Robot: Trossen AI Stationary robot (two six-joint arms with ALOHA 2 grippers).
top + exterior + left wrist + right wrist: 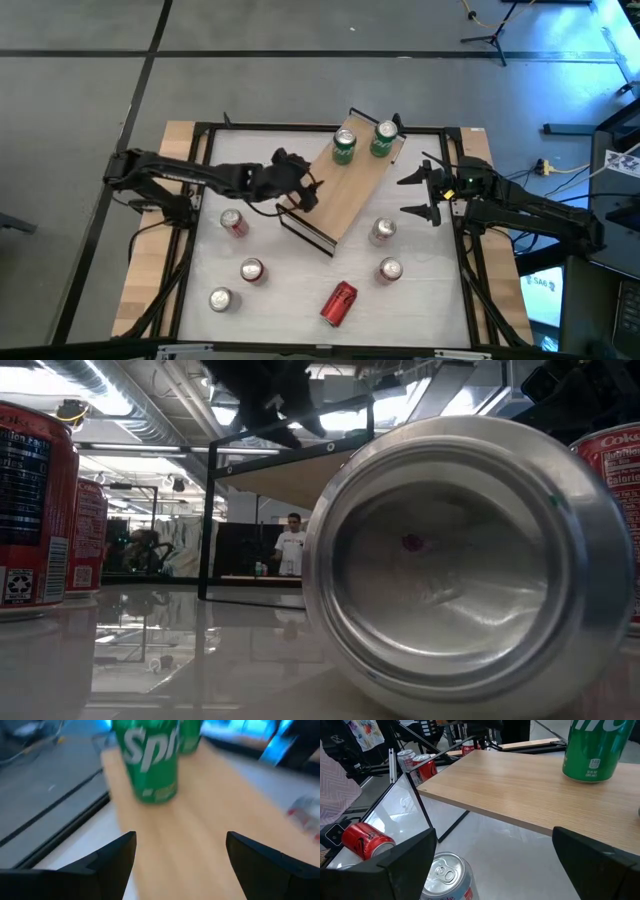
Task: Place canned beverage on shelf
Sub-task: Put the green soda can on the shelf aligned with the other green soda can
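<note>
High view showed the shelf (345, 185) lying diagonally across the upper middle of the frame, its far end toward the upper right and its dark frame end toward the lower centre. Two green cans stood upright side by side at that upper-right end, one (344, 146) to the left and the other (384, 139) to the right, both resting on the board. The left gripper (300, 195) sat at the shelf's left edge, just left of centre, with its fingers spread and holding nothing. In the left wrist view those fingers (116, 856) stood wide apart over the board (200, 830), with the green can (150, 760) ahead in the upper middle and well clear of them. The right gripper (425, 193) waited right of the shelf, in the right-centre of the frame, its fingers also spread and empty. The right wrist view showed a silver-topped can (446, 877) at the bottom centre, between that gripper's fingers but not pinched. On the white table (290, 300) in the lower half stood five upright cans with silver tops, and a red can (338, 303) lay on its side at lower centre. The low view was filled on its right by that can's silver base (455, 560).
</note>
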